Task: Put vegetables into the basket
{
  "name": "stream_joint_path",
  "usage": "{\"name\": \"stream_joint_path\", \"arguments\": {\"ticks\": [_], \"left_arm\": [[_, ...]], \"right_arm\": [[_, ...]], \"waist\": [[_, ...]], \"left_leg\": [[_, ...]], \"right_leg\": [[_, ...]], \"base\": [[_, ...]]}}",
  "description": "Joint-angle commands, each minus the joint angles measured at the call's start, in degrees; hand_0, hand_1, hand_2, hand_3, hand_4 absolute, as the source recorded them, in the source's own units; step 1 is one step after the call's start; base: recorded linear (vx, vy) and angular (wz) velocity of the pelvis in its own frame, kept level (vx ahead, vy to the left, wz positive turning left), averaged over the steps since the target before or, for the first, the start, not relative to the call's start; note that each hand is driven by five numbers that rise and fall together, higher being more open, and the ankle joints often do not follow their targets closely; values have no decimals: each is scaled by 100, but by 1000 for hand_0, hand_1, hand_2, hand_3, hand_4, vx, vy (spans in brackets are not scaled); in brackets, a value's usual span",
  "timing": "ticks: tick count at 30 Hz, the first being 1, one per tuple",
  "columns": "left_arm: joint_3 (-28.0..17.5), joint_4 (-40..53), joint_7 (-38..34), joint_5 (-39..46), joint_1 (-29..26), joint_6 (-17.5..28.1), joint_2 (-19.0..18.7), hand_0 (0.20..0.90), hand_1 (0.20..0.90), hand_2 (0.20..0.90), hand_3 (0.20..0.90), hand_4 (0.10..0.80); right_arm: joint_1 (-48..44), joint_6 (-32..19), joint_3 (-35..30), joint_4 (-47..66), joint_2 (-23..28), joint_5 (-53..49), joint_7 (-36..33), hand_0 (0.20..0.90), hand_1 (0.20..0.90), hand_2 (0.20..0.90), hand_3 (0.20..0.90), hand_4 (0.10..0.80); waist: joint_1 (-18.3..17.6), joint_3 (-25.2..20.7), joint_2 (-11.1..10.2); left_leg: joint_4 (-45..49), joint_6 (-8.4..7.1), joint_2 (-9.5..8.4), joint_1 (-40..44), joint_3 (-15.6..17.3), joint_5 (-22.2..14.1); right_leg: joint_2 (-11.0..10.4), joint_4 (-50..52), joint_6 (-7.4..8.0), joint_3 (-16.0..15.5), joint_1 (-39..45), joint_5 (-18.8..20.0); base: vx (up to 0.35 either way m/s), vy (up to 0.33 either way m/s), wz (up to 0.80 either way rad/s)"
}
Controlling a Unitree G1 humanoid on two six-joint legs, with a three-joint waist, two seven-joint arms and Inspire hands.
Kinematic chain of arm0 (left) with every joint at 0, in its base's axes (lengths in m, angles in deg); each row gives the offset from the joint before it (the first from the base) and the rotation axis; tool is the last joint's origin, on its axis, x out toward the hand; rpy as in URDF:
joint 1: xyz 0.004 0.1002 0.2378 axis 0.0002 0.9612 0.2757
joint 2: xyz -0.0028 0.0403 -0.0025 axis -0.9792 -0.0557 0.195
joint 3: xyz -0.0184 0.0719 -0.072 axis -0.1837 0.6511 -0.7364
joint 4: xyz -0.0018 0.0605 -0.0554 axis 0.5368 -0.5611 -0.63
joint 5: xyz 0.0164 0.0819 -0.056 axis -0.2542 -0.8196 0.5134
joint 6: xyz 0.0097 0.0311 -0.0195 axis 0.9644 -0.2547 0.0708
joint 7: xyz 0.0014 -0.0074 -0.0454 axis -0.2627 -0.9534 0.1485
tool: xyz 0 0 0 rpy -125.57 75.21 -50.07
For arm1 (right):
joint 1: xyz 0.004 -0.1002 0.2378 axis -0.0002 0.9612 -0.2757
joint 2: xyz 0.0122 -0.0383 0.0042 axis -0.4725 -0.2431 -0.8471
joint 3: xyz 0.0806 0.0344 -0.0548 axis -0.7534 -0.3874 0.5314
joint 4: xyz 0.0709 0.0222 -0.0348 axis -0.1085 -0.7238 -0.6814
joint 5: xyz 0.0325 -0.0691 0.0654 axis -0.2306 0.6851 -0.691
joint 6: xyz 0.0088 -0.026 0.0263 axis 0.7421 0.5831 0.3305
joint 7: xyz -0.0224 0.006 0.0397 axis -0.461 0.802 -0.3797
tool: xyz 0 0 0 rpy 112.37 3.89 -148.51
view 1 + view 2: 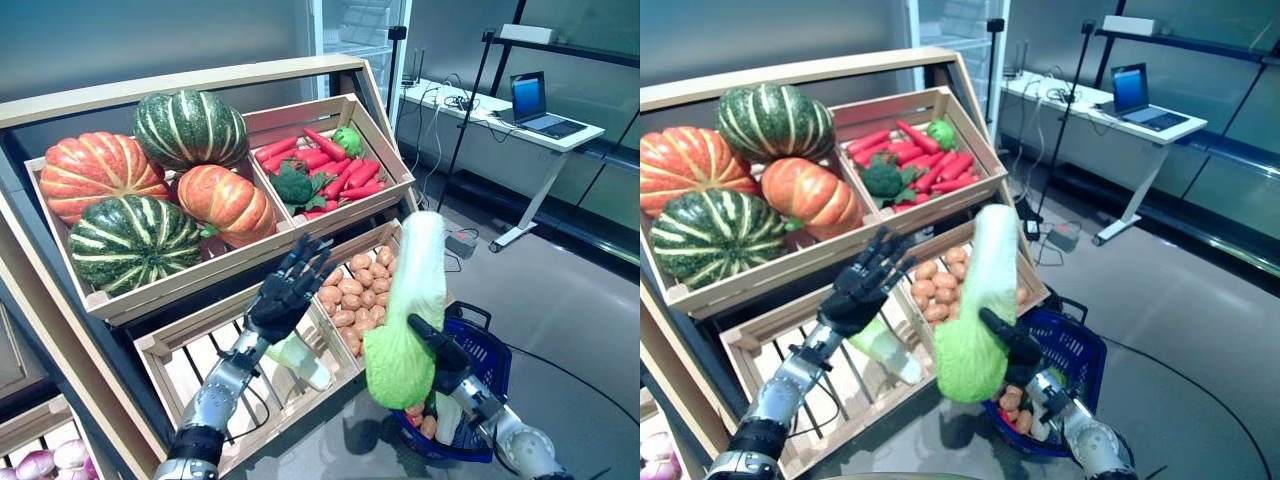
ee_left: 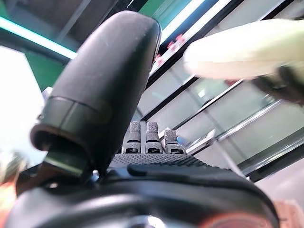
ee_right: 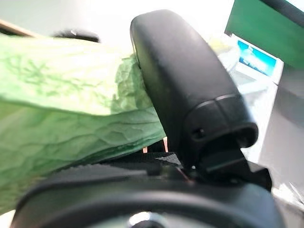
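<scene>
Near the right of the scene, the robot's right hand [image 1: 445,352] grips a long napa cabbage [image 1: 408,312] by its leafy green end, with the thumb curled over the leaves; the right wrist view shows that thumb pressed against crinkled green leaf. That cabbage stands nearly upright, its pale stalk end pointing up and slightly far, its green end low in the hand.

Directly beneath and just right of the cabbage sits a blue basket [image 1: 494,362] on the floor, already holding several small vegetables, hard to name from here. By my reading, this is the relation that matters: the basket lies below and a little to the right of the hand, so the long cabbage would likely need lowering and tipping, since upright it would stick far out above the rim.

Left of the cabbage, the left hand [image 1: 284,292] hovers with fingers spread and straight, holding nothing, above a slatted lower crate [image 1: 200,370]. A second cabbage [image 1: 298,360] lies in that crate just under the hand. The right hand is clearly the nearer one to the basket.

Behind stand shelves: potatoes [image 1: 352,290] beside the raised cabbage, pumpkins [image 1: 150,185] far left, and red peppers [image 1: 335,172] with broccoli [image 1: 293,186] far centre.
</scene>
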Motion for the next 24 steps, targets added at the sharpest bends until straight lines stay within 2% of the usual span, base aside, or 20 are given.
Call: {"name": "stream_joint_path", "arguments": {"ticks": [1, 4, 6, 7, 9, 12, 16, 20, 24], "left_arm": [[-322, -277, -153, 124, -630, 617, -288, 900, 900, 900, 900, 800], [-321, -453, -630, -81, -590, 1101, -426, 900, 900, 900, 900, 800], [-286, -590, -1069, -508, -584, 1668, -580, 900, 900, 900, 900, 800], [-294, -608, -1210, -716, -586, 1806, -620, 900, 900, 900, 900, 800], [-208, -624, -1676, -1533, -534, 2323, -758, 900, 900, 900, 900, 800], [30, -404, -2367, -2553, -494, 2765, -927, 900, 900, 900, 900, 800], [318, -136, -3148, -3755, -406, 3047, -1133, 900, 900, 900, 900, 800], [725, 367, -3788, -4907, -283, 3073, -1374, 900, 900, 900, 900, 800], [1211, 468, -4352, -5322, -590, 3117, -1610, 900, 900, 900, 900, 800]], "right_arm": [[-689, -572, -638, 373, -292, -249, 53, 300, 300, 300, 300, 400], [-692, -840, -807, 196, -148, -9, -350, 300, 300, 300, 300, 400], [-742, -1235, -968, -230, 118, 438, -887, 300, 300, 300, 300, 400], [-767, -1352, -1026, -356, 174, 483, -1100, 300, 300, 300, 300, 400], [-814, -1699, -1256, -755, 328, 738, -1608, 300, 300, 300, 300, 400], [-921, -2305, -1309, -1134, 443, 1352, -2279, 300, 300, 300, 300, 400], [-1186, -2666, -1308, -1754, 527, 1465, -2866, 300, 300, 300, 300, 400], [-1532, -3008, -1221, -2230, 570, 1671, -3422, 300, 300, 300, 300, 400], [-2297, -3331, -999, -2715, 829, 1823, -4132, 300, 300, 300, 300, 400]], "waist": [[-147, 148, -55], [-160, 165, -46], [-165, 183, -36], [-156, 192, -33], [-131, 220, -21], [-49, 311, 11], [96, 430, 60], [290, 614, 139], [447, 917, 242]], "left_leg": [[54, 14, -156, 365, 64, -912], [54, 7, -152, 349, 87, -912], [54, -9, -147, 347, 108, -913], [54, -11, -145, 339, 126, -905], [54, -21, -138, 336, 130, -900], [54, -21, -138, 279, 119, -858], [54, -15, -138, 212, 70, -836], [54, -11, -148, 125, -13, -778], [54, -31, -165, -175, -123, -677]], "right_leg": [[164, 34, -225, -59, 82, -248], [165, 34, -216, -48, 51, -243], [167, 34, -209, -60, 44, -246], [167, 34, -214, -55, 30, -241], [172, 34, -200, -69, 22, -223], [174, 34, -212, -80, -42, -184], [170, 34, -229, -142, -101, -173], [156, 34, -269, -206, -173, -167], [122, 34, -292, -268, -424, -115]], "base": [[-3, -36, -14], [0, -27, -9], [11, -31, -6], [21, -38, -4], [24, -45, -2], [0, -37, 0], [1, -41, -3], [13, -46, -1], [-106, -41, 0]]}}
